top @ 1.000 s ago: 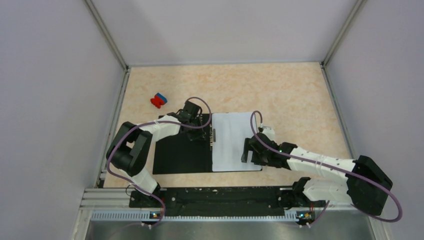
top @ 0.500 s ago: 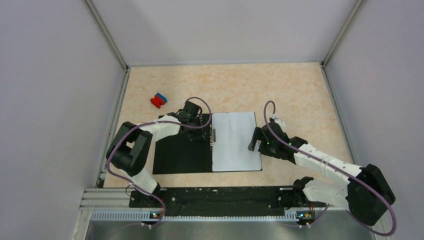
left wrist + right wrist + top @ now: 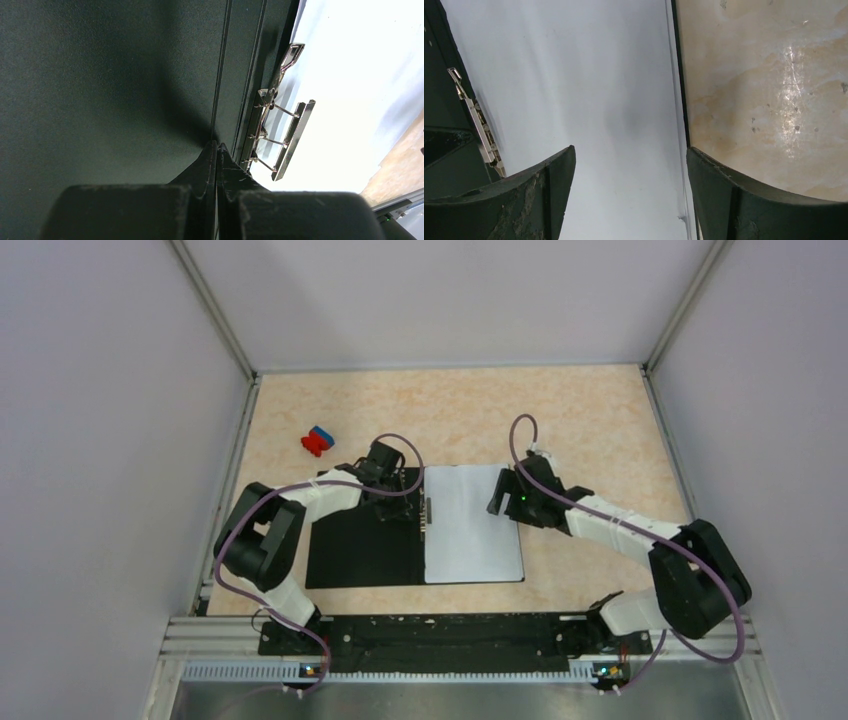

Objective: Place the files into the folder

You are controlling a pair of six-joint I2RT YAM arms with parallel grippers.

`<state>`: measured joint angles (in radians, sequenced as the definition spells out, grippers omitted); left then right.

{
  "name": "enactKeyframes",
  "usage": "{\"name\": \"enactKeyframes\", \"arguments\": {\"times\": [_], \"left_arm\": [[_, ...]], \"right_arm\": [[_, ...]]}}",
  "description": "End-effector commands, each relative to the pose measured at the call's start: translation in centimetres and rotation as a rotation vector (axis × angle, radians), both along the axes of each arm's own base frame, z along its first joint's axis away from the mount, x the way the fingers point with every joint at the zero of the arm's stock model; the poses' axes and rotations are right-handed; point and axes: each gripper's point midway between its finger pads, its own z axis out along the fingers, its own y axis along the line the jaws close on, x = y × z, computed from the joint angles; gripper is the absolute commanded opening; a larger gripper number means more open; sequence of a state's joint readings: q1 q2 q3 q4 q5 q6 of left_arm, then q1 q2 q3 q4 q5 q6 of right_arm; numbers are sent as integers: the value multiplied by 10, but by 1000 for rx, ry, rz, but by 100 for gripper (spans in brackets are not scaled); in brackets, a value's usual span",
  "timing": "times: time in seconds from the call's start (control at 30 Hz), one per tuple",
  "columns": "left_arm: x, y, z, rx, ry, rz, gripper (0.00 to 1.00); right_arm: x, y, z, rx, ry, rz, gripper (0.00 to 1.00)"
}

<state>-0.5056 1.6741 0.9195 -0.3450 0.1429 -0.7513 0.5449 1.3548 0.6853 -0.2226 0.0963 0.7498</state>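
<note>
The folder (image 3: 360,550) lies open with its black inside up. White files (image 3: 470,530) lie flat on its right half, beside the metal spine clip (image 3: 428,515). My left gripper (image 3: 405,505) is shut with nothing in it, its tips (image 3: 216,145) resting on the black inside (image 3: 100,90) just left of the clip (image 3: 280,135). My right gripper (image 3: 498,502) is open over the far right part of the files (image 3: 589,75). Its midpoint (image 3: 630,148) is above the paper, and one finger stands by the folder's right edge (image 3: 677,75). I cannot tell whether it touches the paper.
A small red-and-blue block (image 3: 317,440) sits on the beige table (image 3: 560,420) at the far left. Grey walls close in the table on three sides. The arms' black base rail (image 3: 440,635) runs along the near edge.
My right gripper has moved from the near right part of the files up to their far right corner, its jaws narrowing a little. The left gripper has stayed put.
</note>
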Motion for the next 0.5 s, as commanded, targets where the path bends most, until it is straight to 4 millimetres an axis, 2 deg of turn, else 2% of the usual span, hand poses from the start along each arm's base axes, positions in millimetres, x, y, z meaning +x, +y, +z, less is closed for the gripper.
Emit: {"name": "enactKeyframes", "arguments": {"times": [0.0,0.47], "left_arm": [[-14,9,-20,70,53,-22,0],[-15,9,-24,65,62,-20,0]], "right_arm": [[18,4,9,2,-54,6,80],[4,4,-19,-1,7,25,80]]}}
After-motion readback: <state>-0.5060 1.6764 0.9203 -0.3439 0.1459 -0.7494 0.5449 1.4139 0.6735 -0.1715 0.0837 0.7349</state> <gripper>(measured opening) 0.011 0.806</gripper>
